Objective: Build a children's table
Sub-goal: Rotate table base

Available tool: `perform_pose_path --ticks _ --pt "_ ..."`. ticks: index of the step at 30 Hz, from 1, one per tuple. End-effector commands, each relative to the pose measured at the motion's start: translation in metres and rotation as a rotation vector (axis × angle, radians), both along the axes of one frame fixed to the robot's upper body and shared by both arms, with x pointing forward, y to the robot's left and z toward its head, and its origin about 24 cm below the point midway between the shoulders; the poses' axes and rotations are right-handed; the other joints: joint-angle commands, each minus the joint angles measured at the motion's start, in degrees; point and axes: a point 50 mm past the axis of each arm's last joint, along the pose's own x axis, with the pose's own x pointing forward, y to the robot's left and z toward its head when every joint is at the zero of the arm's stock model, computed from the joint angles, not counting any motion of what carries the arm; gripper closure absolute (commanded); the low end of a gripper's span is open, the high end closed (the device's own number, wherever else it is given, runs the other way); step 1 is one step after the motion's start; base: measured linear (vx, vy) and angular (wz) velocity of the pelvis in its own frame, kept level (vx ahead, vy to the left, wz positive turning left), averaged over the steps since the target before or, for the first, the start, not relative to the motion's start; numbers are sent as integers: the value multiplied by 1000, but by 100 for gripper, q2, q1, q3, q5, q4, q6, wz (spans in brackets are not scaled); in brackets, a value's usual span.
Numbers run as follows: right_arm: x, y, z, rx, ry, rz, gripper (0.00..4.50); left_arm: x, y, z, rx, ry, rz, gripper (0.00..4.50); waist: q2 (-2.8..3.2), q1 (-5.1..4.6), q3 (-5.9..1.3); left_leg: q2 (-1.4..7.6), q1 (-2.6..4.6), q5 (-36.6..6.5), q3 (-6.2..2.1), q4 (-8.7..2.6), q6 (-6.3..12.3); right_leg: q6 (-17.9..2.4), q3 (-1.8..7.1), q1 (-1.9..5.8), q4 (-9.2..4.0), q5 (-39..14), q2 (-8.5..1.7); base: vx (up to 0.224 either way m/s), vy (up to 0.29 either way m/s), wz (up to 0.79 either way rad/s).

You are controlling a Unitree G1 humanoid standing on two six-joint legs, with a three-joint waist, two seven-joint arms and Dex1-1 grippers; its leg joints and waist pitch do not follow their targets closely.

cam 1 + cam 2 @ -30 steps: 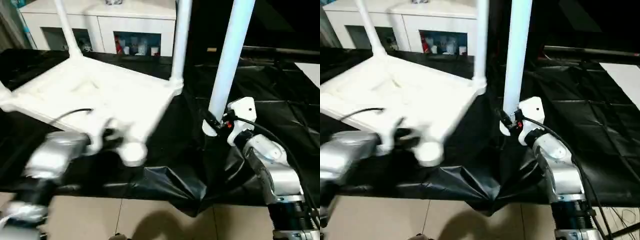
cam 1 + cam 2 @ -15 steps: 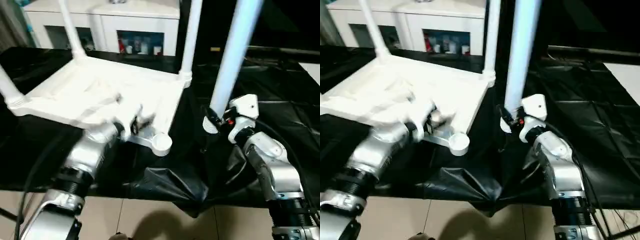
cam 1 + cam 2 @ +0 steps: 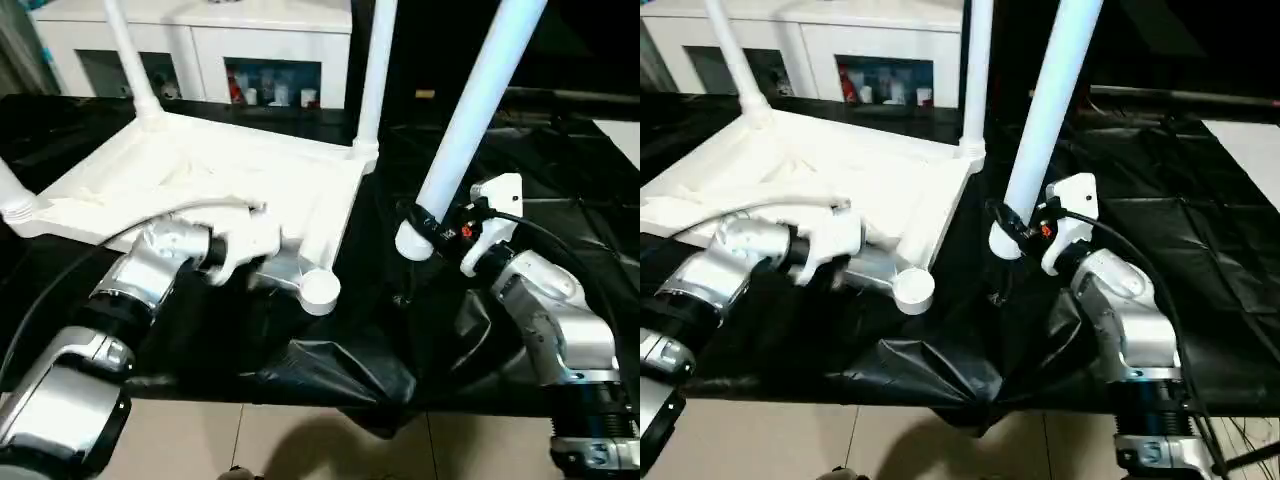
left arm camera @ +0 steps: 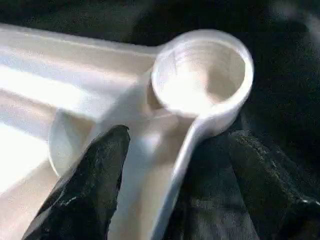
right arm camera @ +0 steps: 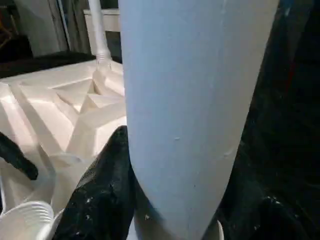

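**Fourth leg held beside the last empty socket**

The black sheet [image 3: 560,180] covered the work surface, and on it the white table top [image 3: 200,185] lay with its ribbed underside up. Three legs stood in corner sockets: one [image 3: 372,70] at the corner beyond the right gripper, one [image 3: 125,55] at the far left corner, one [image 3: 12,190] at the near left corner. The fourth leg [image 3: 475,110] leaned above the sheet, its lower end pinched between the fingers of the right gripper [image 3: 425,232], the tube rising up and away from them. The left gripper [image 3: 262,262] gripped the top's edge, one finger [image 4: 85,190] on the ribbed inside, the other [image 4: 265,185] outside the rim. Just past those fingertips sat the empty socket [image 4: 202,72], well short of the held leg's end.
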Motion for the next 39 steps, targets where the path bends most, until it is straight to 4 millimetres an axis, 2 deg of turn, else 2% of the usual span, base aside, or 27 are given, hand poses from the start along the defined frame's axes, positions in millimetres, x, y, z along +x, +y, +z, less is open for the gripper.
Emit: perform_pose_path --ticks 1,2,3,5,7,8,9,11,12,13,15,18,21,23,24,26,27,30,33,36,39 --pt "-1 0 5 -4 -15 19 264 5 0 4 53 -21 -26 121 83 20 -442 54 92 -1052 4 -362 -51 -1343 210 351 -337 -263 -356 0 0 0" --pt "-1 0 5 -7 -14 20 264 5 1 4 62 -17 -29 129 72 17 -436 48 94 -1093 11 -360 -38 -1346 212 345 -359 -335 -348 0 0 0" --pt "-2 0 5 -8 -13 21 264 7 3 4 82 -22 -25 129 99 25 -438 60 97 -1090 0 -362 -58 -1379 213 351 -341 -309 -361 0 0 0" --pt "-3 -1 4 -11 -11 25 264 11 5 7 97 -28 -28 132 87 18 -436 42 100 -1138 8 -356 -54 -1362 212 352 -364 -359 -345 0 0 0" --pt "-3 -1 4 -13 -8 28 264 12 5 9 89 -19 -34 172 80 36 -435 54 101 -1113 0 -362 -62 -1396 214 365 -355 -370 -364 0 0 0" --pt "-4 -1 3 -19 -4 34 264 11 6 10 88 10 -56 172 76 36 -426 51 97 -1124 7 -361 -57 -1418 215 359 -364 -400 -363 0 0 0" --pt "-4 -1 3 -21 -3 37 264 11 6 11 89 16 -64 171 102 44 -427 62 99 -1124 -1 -364 -60 -1440 214 358 -352 -404 -370 0 0 0" --pt "-5 -1 3 -30 -2 46 264 12 5 14 90 21 -81 182 86 40 -430 56 98 -1131 7 -359 -49 -1460 214 362 -359 -369 -364 0 0 0" --pt "-5 -1 3 -33 -2 48 264 12 5 15 90 20 -85 214 93 44 -434 56 101 -1137 8 -353 -39 -1490 213 368 -355 -325 -363 0 0 0" --pt "-5 0 2 -44 -1 60 264 13 5 16 110 10 -90 216 101 44 -437 66 103 -1139 2 -356 -31 -1505 211 369 -351 -289 -366 0 0 0" --pt "-5 1 2 -49 1 67 264 14 5 16 131 4 -95 215 108 44 -434 63 99 -1140 0 -354 -29 -1512 208 370 -350 -283 -364 0 0 0" --pt "-5 2 2 -51 2 74 264 15 4 15 163 2 -106 260 115 42 -436 57 104 -1161 1 -350 -22 -1498 209 376 -366 -334 -365 0 0 0" --pt "-6 2 2 -55 1 78 264 15 5 13 197 11 -114 271 120 39 -434 60 102 -1156 1 -349 -18 -1521 212 379 -361 -299 -365 0 0 0" --pt "-6 3 2 -56 1 80 264 15 5 12 216 16 -119 298 124 34 -437 54 94 -1132 -1 -347 -14 -1527 210 389 -357 -273 -360 0 0 0" --pt "-6 3 2 -58 0 81 264 15 5 12 225 21 -121 308 165 29 -439 65 105 -1160 -7 -348 -23 -1547 209 381 -356 -248 -362 0 0 0" --pt "-7 3 3 -62 -2 84 264 14 7 10 250 28 -124 310 165 24 -442 64 105 -1167 -9 -349 -32 -1572 206 391 -354 -176 -357 0 0 0" --pt "-7 3 3 -63 -2 84 264 14 8 9 262 30 -123 335 160 22 -438 58 103 -1169 -9 -348 -29 -1566 206 390 -355 -171 -348 0 0 0" --pt "-7 2 3 -64 -4 80 264 14 9 7 279 30 -122 347 158 26 -443 53 100 -1125 -6 -339 11 -1568 209 398 -355 -183 -360 0 0 0" --pt "-7 2 3 -61 -5 81 264 15 10 7 238 63 -71 381 157 21 -439 52 98 -1140 -4 -341 2 -1584 210 397 -355 -221 -359 0 0 0" --pt "-7 4 4 -53 -5 79 264 16 9 7 197 134 -20 393 156 24 -433 53 106 -1167 1 -340 16 -1617 211 386 -369 -321 -361 0 0 0" --pt "-5 8 5 -21 -2 73 264 14 6 2 160 224 28 421 151 25 -438 54 100 -1082 -1 -346 21 -1654 211 391 -352 -200 -363 0 0 0"
